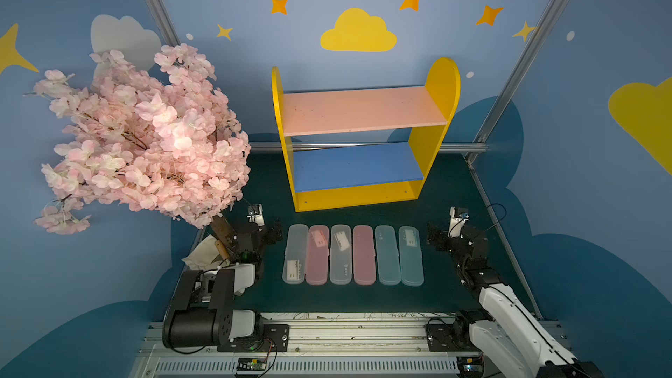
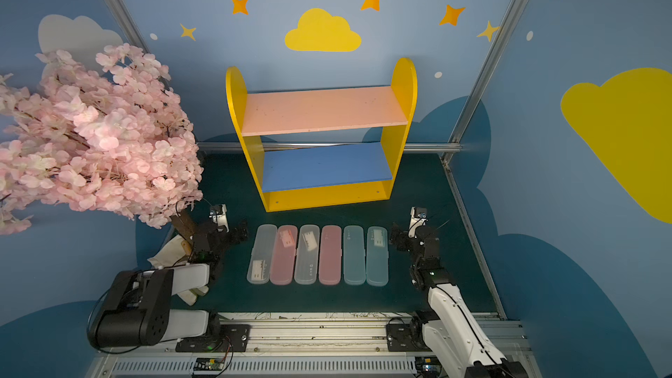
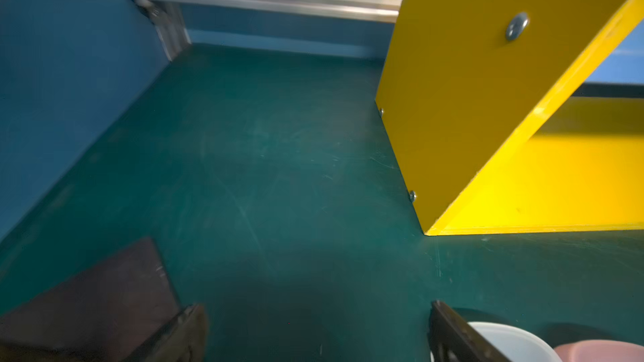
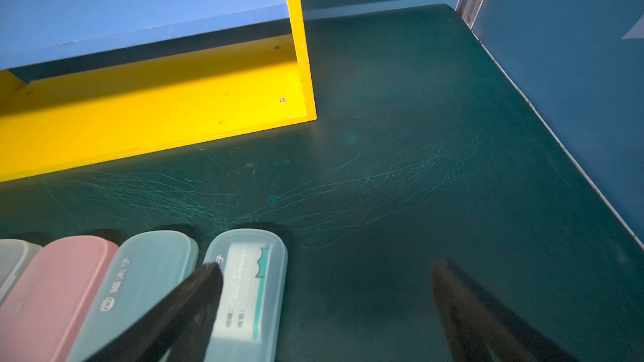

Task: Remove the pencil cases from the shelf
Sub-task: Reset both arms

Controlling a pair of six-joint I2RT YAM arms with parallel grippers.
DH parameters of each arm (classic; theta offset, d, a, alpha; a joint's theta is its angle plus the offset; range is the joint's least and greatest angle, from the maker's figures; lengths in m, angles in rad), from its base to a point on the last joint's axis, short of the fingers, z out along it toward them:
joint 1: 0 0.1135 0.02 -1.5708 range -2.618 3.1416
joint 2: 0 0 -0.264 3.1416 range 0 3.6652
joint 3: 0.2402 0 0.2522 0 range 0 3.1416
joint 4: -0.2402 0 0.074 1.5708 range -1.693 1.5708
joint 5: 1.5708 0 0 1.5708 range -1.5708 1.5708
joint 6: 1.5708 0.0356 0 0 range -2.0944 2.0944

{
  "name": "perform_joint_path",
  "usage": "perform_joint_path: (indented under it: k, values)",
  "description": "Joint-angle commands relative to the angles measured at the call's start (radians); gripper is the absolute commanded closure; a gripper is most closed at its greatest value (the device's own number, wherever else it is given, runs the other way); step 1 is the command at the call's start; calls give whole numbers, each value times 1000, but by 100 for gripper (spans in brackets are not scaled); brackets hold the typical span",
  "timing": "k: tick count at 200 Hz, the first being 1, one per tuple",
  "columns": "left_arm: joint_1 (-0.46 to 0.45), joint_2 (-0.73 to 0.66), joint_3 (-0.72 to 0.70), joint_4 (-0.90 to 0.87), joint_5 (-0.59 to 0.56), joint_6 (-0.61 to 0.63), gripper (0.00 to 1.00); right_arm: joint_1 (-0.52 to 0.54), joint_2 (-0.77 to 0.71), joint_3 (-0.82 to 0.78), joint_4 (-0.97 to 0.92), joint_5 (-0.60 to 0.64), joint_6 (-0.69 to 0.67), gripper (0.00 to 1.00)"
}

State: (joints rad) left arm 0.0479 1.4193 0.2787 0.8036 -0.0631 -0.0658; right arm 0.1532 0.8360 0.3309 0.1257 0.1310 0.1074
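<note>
The left end effector (image 1: 271,233) is sitting with its jaws spread wide and nothing between them, low over the surface (image 1: 363,301), in front of the shelf (image 1: 432,147) and out beyond its left panel. The right end effector (image 1: 434,239) is mirroring it in front of the shelf's right panel, equally spread and empty. In the right wrist view one finger (image 4: 195,297) is overlapping the outermost teal case (image 4: 251,290); whether it is touching I cannot tell.

Between the two, the pencil cases (image 1: 363,254) are lying side by side in a row of six on the surface just in front of the shelf's base: white, pink, white, pink, teal, teal. The pink board (image 1: 363,110) and blue board (image 1: 356,167) are both showing bare, so the removing is looking finished. Any next move is calling only for drawing back without nudging the row.

The left arm (image 1: 203,303) is folding back on itself, elbow raised by the front rail (image 1: 363,332). The right arm (image 1: 509,314) is reaching low and nearly straight toward the shelf.
</note>
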Motion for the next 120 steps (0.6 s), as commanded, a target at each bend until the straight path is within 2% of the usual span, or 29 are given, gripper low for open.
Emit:
perform_joint_path:
  k: [1, 14, 35, 87, 120]
  values:
    - [6, 94, 48, 116, 63, 18, 0, -12, 36, 19, 58, -4, -49, 1]
    - [7, 142, 77, 132, 68, 15, 0, -23, 62, 23, 72, -17, -53, 1]
    - [6, 110, 116, 2, 76, 32, 0, -51, 118, 29, 126, -42, -60, 1]
    - [-3, 118, 116, 17, 75, 43, 0, -166, 330, 90, 233, -162, -76, 1]
    - [-5, 117, 116, 16, 71, 44, 0, -182, 467, 114, 351, -158, -29, 1]
